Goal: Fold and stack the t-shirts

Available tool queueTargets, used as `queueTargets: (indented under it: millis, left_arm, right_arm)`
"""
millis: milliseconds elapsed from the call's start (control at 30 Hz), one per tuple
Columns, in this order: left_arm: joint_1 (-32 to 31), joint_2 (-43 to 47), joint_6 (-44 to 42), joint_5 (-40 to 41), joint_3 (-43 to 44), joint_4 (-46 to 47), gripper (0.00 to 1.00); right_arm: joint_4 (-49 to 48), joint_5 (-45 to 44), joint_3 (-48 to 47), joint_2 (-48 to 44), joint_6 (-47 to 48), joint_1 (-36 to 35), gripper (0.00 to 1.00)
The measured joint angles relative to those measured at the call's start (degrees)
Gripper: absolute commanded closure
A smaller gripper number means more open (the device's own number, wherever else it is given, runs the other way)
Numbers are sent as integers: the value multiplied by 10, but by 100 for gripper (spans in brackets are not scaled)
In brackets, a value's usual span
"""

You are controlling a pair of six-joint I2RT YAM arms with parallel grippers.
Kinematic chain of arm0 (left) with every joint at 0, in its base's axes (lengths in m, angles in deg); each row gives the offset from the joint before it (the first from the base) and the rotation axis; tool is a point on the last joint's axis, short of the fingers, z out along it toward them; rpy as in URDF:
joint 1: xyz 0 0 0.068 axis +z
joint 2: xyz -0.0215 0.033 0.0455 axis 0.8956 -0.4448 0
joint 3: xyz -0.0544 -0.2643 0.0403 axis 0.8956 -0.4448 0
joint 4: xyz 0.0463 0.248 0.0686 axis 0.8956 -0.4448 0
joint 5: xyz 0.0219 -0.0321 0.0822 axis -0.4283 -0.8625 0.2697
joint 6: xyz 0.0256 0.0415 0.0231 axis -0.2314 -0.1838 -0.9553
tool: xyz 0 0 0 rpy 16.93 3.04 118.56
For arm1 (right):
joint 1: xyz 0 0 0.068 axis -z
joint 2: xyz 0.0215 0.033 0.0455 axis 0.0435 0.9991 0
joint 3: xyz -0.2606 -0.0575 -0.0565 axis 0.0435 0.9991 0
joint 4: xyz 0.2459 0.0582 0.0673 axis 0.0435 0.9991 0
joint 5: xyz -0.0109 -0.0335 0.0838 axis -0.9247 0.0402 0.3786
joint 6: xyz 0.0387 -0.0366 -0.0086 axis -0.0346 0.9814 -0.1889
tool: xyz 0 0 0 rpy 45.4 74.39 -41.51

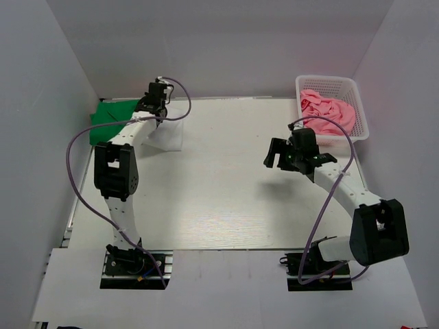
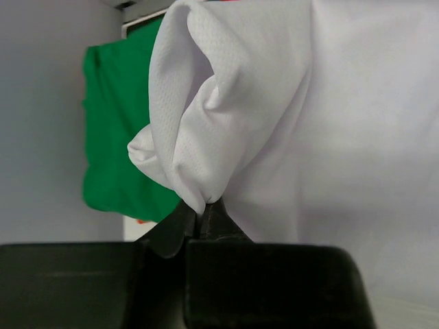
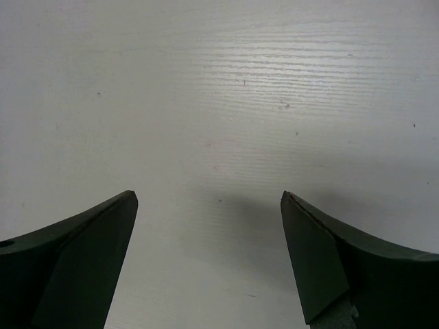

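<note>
Left gripper (image 2: 203,221) is clamping a bunched fold of the white t-shirt (image 2: 288,103), cloth trailing beyond its tips. Right gripper (image 3: 209,202), well apart, is hanging spread and empty.

white t-shirt (image 2: 288,103) is bunched up, one fold of it pinched tight in the left gripper (image 2: 204,214), the rest draping smooth past the tips. green t-shirt (image 2: 116,130) lies just beyond, to that gripper's left. pink t-shirt (image 1: 329,113) sits crumpled in a heap, well beyond the right gripper (image 1: 278,159).
</note>
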Motion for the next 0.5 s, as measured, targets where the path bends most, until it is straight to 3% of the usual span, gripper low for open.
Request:
queueTargets:
  millis: [267,500]
  left_arm:
    - [59,9,-83,8,24,25,100]
    - [85,15,-99,2,64,21,100]
  right_arm:
    - [6,24,-43,49,-1,1,9]
    - [10,27,-46,51,2,1,9]
